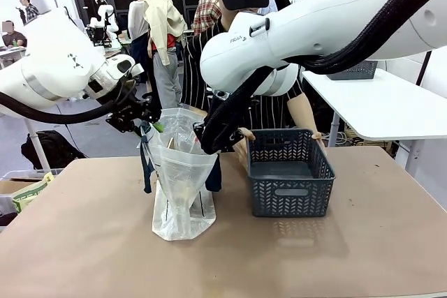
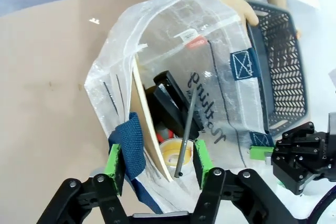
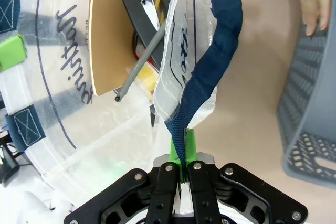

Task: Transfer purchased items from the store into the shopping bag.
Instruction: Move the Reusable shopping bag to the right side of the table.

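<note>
Standing upright on the tan table (image 1: pixel 84 242), the tall translucent whitish plastic shopping bag (image 1: pixel 183 193) holds the purchased items (image 2: pixel 170 129), among them a tan board, dark packs and a yellow-lidded tub, low inside. It looks light, limp and slippery, so the woven navy strap handles (image 3: pixel 226 51) are probably the surest hold. The right gripper (image 3: pixel 182 156) is clenched on one strap at the bag's rim. The left gripper (image 2: pixel 157 162) has its green pads parted, astride the other navy strap and rim edge without pinching them. Just beside the bag sits the dark grey slotted plastic basket (image 1: pixel 290 172), seemingly emptied, with the person's hand (image 2: pixel 239 9) on its edge.
</note>
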Tool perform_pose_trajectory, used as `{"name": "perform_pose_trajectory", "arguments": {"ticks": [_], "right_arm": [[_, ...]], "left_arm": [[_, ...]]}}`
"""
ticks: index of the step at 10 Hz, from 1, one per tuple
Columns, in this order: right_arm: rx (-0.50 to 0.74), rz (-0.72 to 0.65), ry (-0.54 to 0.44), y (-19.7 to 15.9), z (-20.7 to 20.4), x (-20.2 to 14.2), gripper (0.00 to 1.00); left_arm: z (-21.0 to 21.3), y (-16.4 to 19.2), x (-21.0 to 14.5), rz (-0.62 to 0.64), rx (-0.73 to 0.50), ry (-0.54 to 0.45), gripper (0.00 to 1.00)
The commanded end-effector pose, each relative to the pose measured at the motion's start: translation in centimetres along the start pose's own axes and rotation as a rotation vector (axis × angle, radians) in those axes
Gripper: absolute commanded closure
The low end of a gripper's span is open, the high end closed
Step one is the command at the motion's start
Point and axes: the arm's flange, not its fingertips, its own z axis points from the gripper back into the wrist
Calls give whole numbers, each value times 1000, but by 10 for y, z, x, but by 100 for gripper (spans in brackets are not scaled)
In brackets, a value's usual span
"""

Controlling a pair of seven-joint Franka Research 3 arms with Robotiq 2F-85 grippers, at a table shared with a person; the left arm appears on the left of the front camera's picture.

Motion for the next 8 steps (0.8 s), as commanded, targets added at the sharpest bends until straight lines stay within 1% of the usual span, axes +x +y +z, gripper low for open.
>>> {"name": "perform_pose_trajectory", "arguments": {"ticks": [1,6,8], "right_arm": [[-3,24,8,7,-4,6,100],[44,109,14,27,-4,13,100],[49,141,10,39,-4,18,100]], "left_arm": [[-2,4,-2,-14,-69,15,32],[-7,-1,-4,-11,-237,46,32],[-11,-2,-4,11,-257,50,32]]}}
